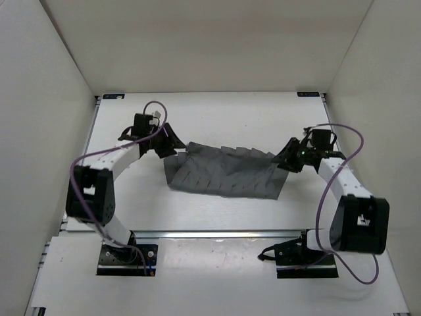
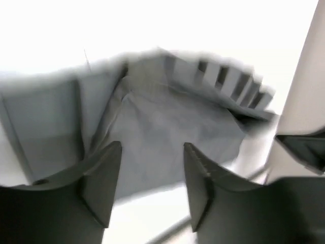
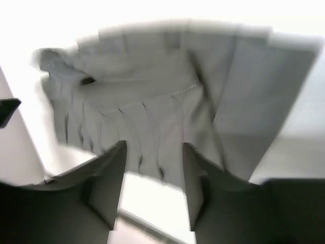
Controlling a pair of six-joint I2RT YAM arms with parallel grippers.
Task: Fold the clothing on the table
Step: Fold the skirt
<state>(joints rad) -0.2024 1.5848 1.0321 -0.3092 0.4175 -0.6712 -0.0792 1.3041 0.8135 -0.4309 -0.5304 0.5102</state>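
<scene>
Left end effector (image 1: 170,145), right end effector (image 1: 287,161) parted, empty; skirt (image 1: 227,172) spread between them.

Plain white walls (image 1: 197,39) at back, L & R sides; bright, even light.

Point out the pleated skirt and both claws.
Pleated skirt (image 1: 227,172), top view, middle of its pleats.
Left claw (image 2: 151,150), left wrist view, midway between its fingertips.
Right claw (image 3: 154,148), right wrist view, midway between its fingertips.
</scene>
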